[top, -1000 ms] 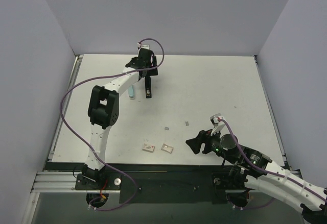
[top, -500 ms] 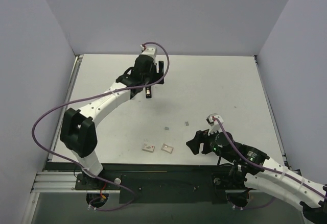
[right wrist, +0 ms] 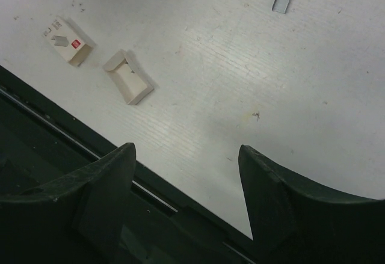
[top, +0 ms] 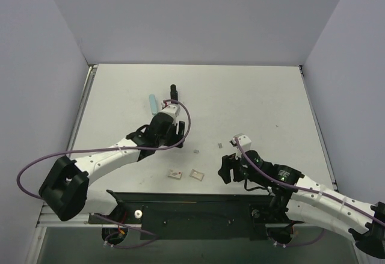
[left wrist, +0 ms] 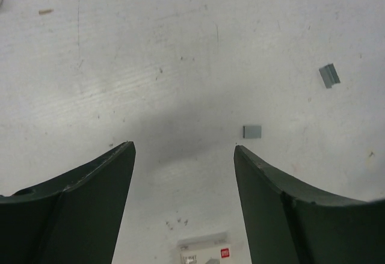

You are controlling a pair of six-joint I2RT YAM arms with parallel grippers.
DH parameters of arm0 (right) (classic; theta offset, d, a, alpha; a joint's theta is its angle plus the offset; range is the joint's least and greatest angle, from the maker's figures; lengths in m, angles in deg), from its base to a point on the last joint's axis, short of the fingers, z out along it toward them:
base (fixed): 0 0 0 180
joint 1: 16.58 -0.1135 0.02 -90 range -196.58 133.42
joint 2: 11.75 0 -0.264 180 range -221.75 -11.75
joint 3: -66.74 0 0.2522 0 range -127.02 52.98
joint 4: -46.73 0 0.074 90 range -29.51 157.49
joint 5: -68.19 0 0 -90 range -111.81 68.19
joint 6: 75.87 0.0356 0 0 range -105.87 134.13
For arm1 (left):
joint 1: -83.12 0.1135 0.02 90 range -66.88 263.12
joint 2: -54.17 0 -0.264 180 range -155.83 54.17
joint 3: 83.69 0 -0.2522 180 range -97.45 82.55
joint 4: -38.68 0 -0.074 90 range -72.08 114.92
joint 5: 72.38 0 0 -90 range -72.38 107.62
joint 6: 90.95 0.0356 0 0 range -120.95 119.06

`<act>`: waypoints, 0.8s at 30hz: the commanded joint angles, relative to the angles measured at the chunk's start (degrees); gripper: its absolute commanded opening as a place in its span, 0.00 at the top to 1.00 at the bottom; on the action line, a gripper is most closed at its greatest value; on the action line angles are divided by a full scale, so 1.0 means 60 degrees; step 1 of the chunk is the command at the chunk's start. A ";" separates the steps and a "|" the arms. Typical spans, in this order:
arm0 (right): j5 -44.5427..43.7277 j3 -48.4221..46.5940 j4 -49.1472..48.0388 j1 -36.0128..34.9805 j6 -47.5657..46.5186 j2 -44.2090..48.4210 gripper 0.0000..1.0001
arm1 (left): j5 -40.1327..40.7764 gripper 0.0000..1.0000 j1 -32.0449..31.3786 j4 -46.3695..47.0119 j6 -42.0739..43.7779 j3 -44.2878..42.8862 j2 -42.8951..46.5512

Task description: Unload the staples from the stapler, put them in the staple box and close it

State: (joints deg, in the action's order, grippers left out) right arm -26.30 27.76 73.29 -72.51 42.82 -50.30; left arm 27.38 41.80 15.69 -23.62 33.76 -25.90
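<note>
The slim black stapler (top: pixel 173 90) lies on the table at the back, left of centre, its near end hidden behind my left wrist. A dark tip at the top left edge of the left wrist view may be part of it. My left gripper (top: pixel 161 136) (left wrist: pixel 183 147) is open and empty, well nearer than the stapler, above bare table. Two small grey staple strips (top: pixel 197 151) (top: pixel 220 146) lie mid-table and also show in the left wrist view (left wrist: pixel 252 132) (left wrist: pixel 329 74). My right gripper (top: pixel 225 169) (right wrist: pixel 186 150) is open and empty over the table's front edge.
A pale blue bar (top: pixel 153 103) lies left of the stapler. A small staple box with a red label (top: pixel 175 174) (right wrist: pixel 67 40) and its open tray (top: pixel 197 174) (right wrist: pixel 127 76) lie near the front edge. Grey walls close in the left, back and right sides.
My left gripper has pulled back from the stapler toward the near side, leaving the stapler on the table. My right gripper has come down slightly.
</note>
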 commanded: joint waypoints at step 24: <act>0.0032 -0.0939 -0.3172 -0.2046 0.1224 -0.5761 0.81 | -0.0908 0.27 -0.0350 0.1393 -0.0908 0.4001 0.5011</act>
State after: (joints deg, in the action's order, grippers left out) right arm -23.46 24.46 59.25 -82.38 47.19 -81.01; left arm 24.48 39.94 20.36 -30.20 56.95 4.02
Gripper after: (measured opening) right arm 0.194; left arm 0.729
